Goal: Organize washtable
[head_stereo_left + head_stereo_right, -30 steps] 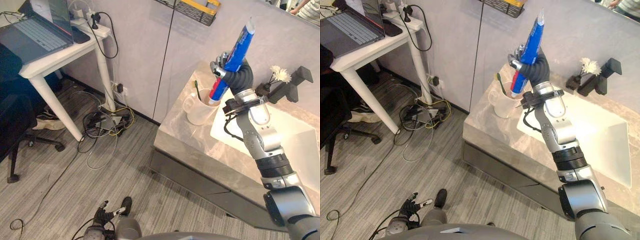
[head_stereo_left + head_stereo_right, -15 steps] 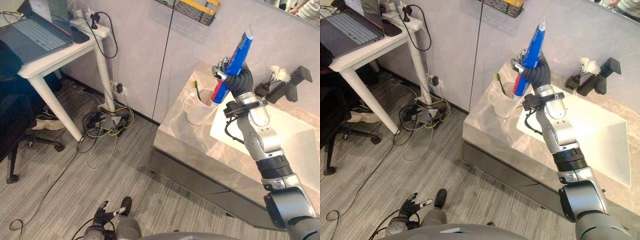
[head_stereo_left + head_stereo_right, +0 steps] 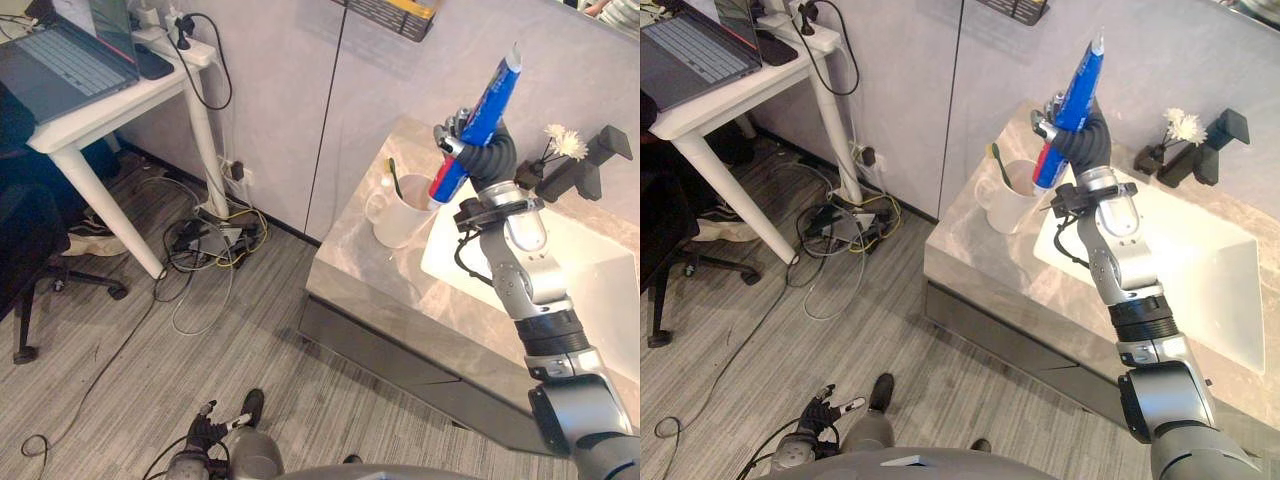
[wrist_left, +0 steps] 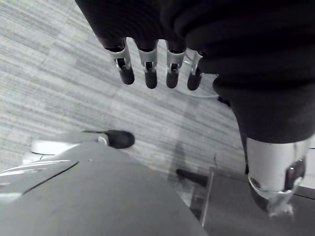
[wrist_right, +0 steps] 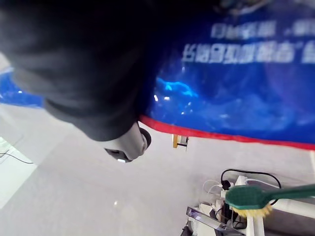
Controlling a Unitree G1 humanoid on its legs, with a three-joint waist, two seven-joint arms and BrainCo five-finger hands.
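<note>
My right hand (image 3: 482,152) is shut on a blue toothpaste tube (image 3: 484,108) with a red lower end. It holds the tube upright and tilted, above the rim of a white mug (image 3: 399,219). The mug stands on the marble washtable (image 3: 368,277) and holds a green toothbrush (image 3: 396,181). In the right wrist view the tube (image 5: 236,83) runs close past the thumb (image 5: 126,143), with the toothbrush head (image 5: 250,199) beyond it. My left hand (image 3: 205,428) hangs low over the floor, its fingers (image 4: 148,69) straight and holding nothing.
A white sink basin (image 3: 592,292) lies right of the mug, with a black faucet (image 3: 588,165) and a small white flower (image 3: 564,144) behind it. A wire shelf (image 3: 398,14) hangs on the wall. A white desk (image 3: 95,115) with a laptop, floor cables (image 3: 205,242) and a chair (image 3: 30,262) stand to the left.
My right hand has carried the tube slightly to the right, its lower end still at the mug's rim. The view has also shifted a little. The left hand is unmoved.
</note>
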